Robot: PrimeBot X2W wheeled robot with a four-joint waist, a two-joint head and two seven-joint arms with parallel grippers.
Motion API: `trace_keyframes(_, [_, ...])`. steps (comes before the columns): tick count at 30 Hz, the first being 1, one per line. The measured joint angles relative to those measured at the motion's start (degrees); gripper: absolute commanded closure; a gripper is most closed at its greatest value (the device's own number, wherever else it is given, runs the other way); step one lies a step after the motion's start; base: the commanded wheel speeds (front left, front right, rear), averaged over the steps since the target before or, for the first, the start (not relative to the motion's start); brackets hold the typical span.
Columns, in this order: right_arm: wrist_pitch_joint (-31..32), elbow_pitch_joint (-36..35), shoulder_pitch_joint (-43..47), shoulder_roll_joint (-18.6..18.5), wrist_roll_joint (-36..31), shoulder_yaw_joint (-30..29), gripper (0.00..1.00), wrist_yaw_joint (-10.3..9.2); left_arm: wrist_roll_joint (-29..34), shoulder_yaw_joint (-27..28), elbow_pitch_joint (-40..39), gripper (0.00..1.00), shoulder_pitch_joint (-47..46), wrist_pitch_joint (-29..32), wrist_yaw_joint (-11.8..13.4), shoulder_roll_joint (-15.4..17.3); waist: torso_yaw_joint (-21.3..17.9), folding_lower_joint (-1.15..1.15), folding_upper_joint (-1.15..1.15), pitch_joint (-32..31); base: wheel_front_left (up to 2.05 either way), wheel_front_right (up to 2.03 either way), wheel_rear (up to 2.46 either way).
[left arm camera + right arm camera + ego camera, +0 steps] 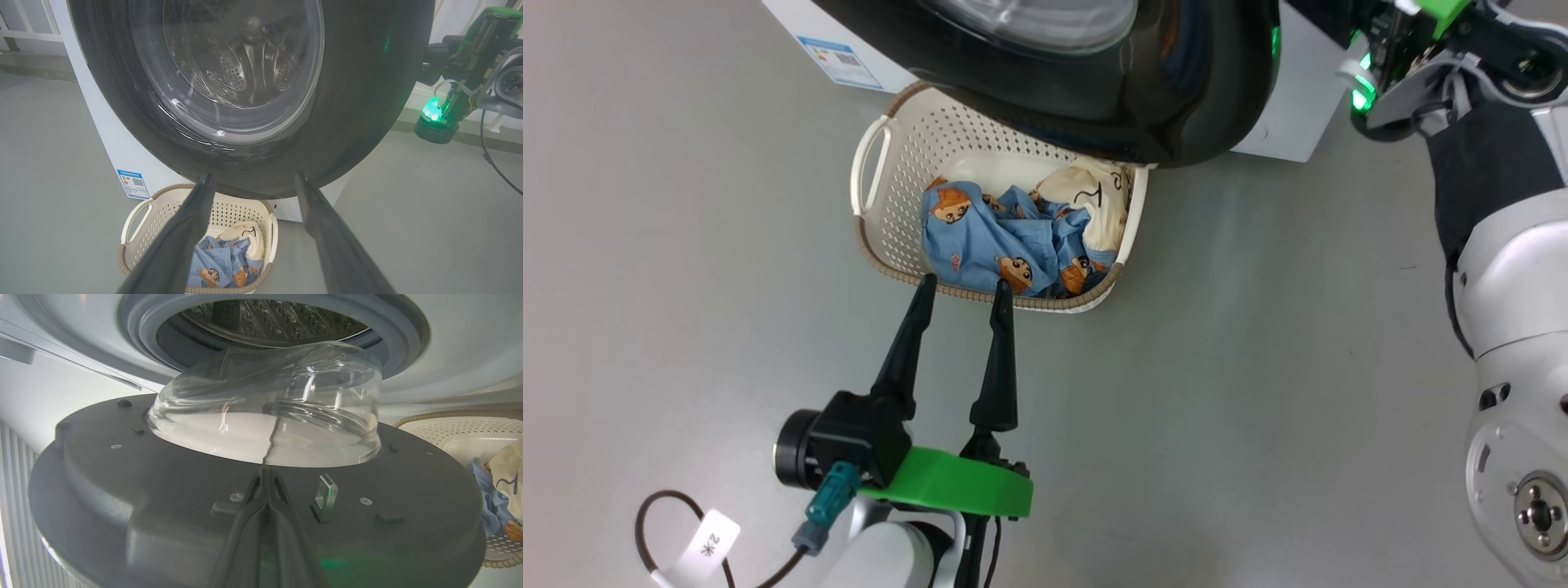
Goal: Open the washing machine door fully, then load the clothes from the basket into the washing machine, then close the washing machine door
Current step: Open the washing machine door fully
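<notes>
**Figure: Door part-open above the loaded basket**

Nearest the robot, the left gripper [965, 287] hangs with its fingers spread wide and empty. Its tips are short of the basket [894, 204] and well above its height, which stands on the grey floor [686, 327] against the foot of the washing machine [102, 134]. The clothes [988, 241] lie bunched inside, with the cream garment toward the far right corner. Over the basket's far edge hangs the washing machine door [1111, 106], only partly swung out. The right gripper [266, 473], fingers pressed together on nothing, appears to touch the door's inner face just beside the latch hook [325, 498]. The drum [265, 318] lies beyond. The step in hand is judged to be opening the door fully. Push steadily near the latch edge until the door stands wide of the drum mouth. The tips may slip on the smooth plastic.
</notes>
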Motion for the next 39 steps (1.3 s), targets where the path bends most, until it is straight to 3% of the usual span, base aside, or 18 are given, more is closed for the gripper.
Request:
trace_keyframes(13, [3.28,-3.47,5.33,0.82,1.33,3.13,1.00,0.00,0.91,0.07,0.08,0.00,0.23,0.00,-0.25,0.01,-0.89,0.00,0.00,-1.53,0.00,0.00,0.00])
trace_keyframes(39, [3.75,-13.94,14.60,0.81,13.39,21.54,1.00,0.00,0.91,0.03,0.41,0.00,0.48,0.00,-0.33,0.03,-1.55,0.00,0.00,-2.75,0.00,0.00,0.00])
